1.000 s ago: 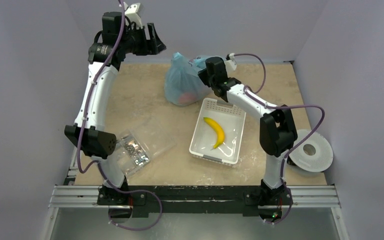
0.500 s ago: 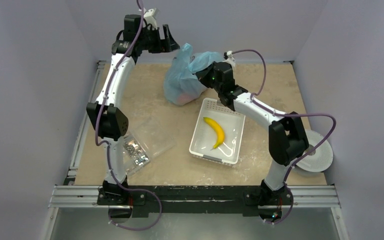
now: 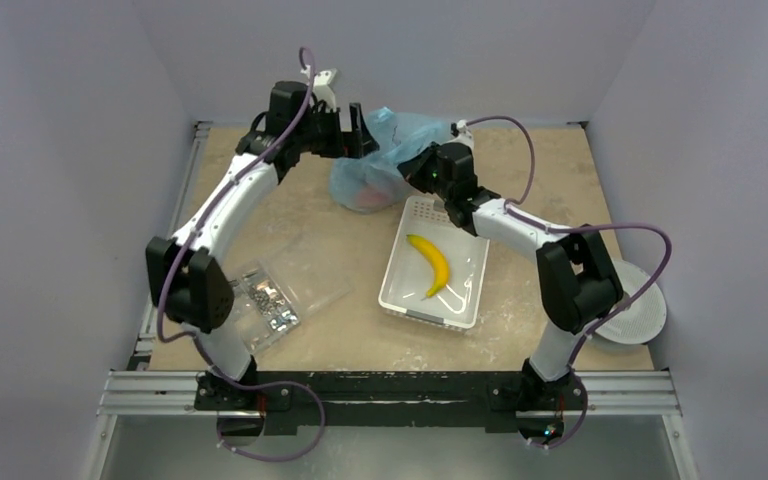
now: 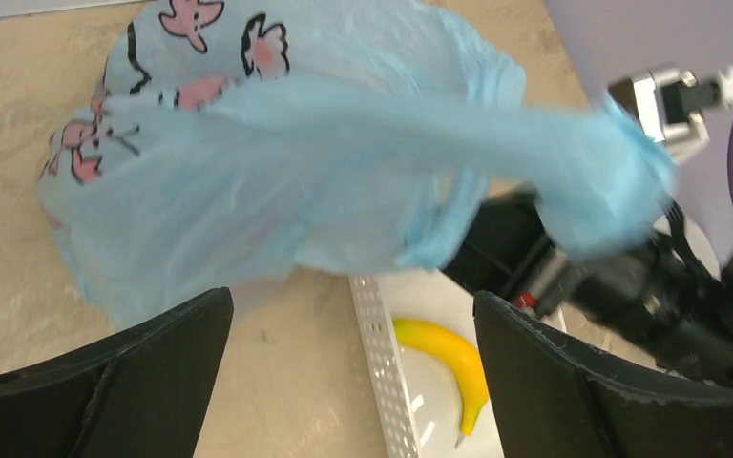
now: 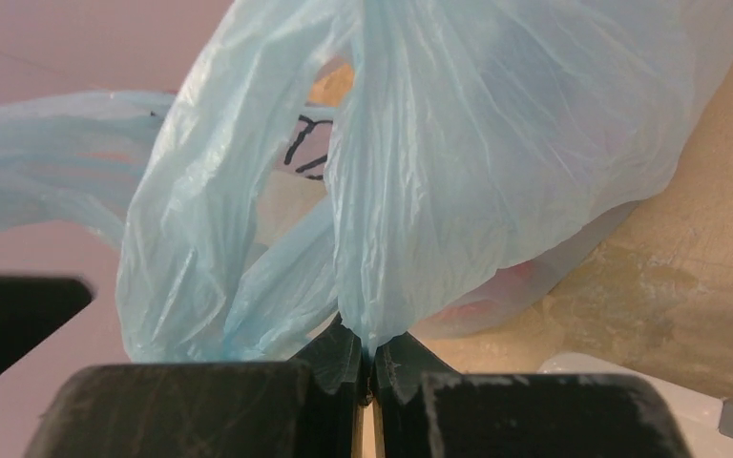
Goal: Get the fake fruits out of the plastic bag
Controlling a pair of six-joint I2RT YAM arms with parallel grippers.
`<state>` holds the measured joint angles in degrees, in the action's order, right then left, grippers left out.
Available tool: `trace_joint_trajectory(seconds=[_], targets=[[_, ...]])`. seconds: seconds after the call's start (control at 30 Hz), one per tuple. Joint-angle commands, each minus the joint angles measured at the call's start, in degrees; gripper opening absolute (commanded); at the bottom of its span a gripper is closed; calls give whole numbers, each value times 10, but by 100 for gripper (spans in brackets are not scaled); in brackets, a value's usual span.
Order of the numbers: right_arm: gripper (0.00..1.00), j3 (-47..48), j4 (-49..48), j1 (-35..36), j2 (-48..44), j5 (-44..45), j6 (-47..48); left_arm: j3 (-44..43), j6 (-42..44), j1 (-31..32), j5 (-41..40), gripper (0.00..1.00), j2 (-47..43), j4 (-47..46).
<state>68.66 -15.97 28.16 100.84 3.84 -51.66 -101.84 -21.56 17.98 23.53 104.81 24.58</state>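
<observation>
The light-blue plastic bag [image 3: 365, 178] lies at the back middle of the table, and its pink print faces the left wrist view [image 4: 248, 172]. A reddish fake fruit [image 3: 368, 197] shows dimly through the bag's lower side, also in the right wrist view [image 5: 496, 286]. The other fruits are hidden inside. My right gripper [image 3: 418, 166] is shut on a gathered fold of the bag [image 5: 458, 162], jaws pinched together [image 5: 370, 358]. My left gripper [image 3: 358, 135] hovers open just above the bag's left top, holding nothing [image 4: 351, 310].
A white perforated tray [image 3: 397, 262] holding a yellow banana [image 3: 430, 265] sits right in front of the bag; both also show in the left wrist view [image 4: 377, 363] [image 4: 444, 358]. A clear packet of metal bits [image 3: 270, 305] lies front left. A white disc [image 3: 625, 300] lies right of the table.
My left arm has swung down and right from the back-left corner to just above the bag. My right gripper, still holding the bag, shifted slightly toward the front and the bag's top sank.
</observation>
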Motion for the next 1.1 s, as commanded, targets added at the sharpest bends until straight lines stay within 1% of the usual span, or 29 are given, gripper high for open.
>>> trace_joint_trajectory(seconds=[0.0, 0.07, 0.13, 0.27, 0.37, 0.47, 0.5, 0.53, 0.6, 0.67, 0.7, 0.73, 0.77, 0.8, 0.83, 0.87, 0.93, 0.97, 1.0, 1.03, 1.07], targets=[[0, -10, -45, 0, -36, -9, 30, 129, 22, 48, -146, 100, -171, -150], [0, -14, -49, 0, -42, -4, 29, 164, 57, 92, -237, 100, -191, -187], [0, -18, -53, 0, -48, -2, 29, 167, 76, 125, -315, 100, -184, -216], [0, -21, -54, 0, -58, 7, 28, 89, 53, 159, -437, 100, -121, -183], [0, -24, -56, 1, -66, 8, 26, 39, 54, 176, -486, 100, -67, -179], [0, -25, -51, 1, -75, 10, 29, -8, 51, 181, -537, 100, -22, -153], [0, -26, -50, 0, -77, 11, 31, -17, 46, 181, -545, 99, -15, -152], [0, -28, -48, 1, -80, 12, 33, -21, 46, 181, -549, 95, -10, -158], [0, -33, -50, 1, -84, 9, 34, -23, 53, 181, -546, 83, -7, -174], [0, -47, -61, 1, -88, -4, 35, -24, 66, 178, -528, 65, -5, -188], [0, -54, -62, 0, -89, -6, 25, -26, 65, 173, -513, 51, -6, -182], [0, -61, -66, -3, -89, -13, 9, -29, 57, 163, -491, 35, -8, -170], [0, -70, -78, -9, -87, -32, -7, -26, 46, 152, -470, 24, -15, -155], [0, -85, -102, -18, -85, -55, -31, -19, 31, 141, -449, 10, -25, -140], [0, -107, -139, -30, -84, -79, -62, -3, 14, 126, -427, 4, -39, -126], [0, -137, -186, -41, -82, -99, -99, 22, -3, 111, -395, 0, -61, -121], [0, -183, -277, -62, -67, -134, -163, 94, -36, 75, -323, 0, -110, -146], [0, -201, -321, -71, -55, -151, -189, 128, -51, 57, -263, 0, -135, -165], [0, -212, -361, -75, -41, -166, -206, 162, -62, 44, -234, 0, -155, -173], [0, -216, -383, -77, -29, -178, -212, 188, -67, 37, -212, 0, -173, -173], [0, -212, -377, -78, -18, -185, -206, 219, -59, 35, -199, 0, -191, -172]])
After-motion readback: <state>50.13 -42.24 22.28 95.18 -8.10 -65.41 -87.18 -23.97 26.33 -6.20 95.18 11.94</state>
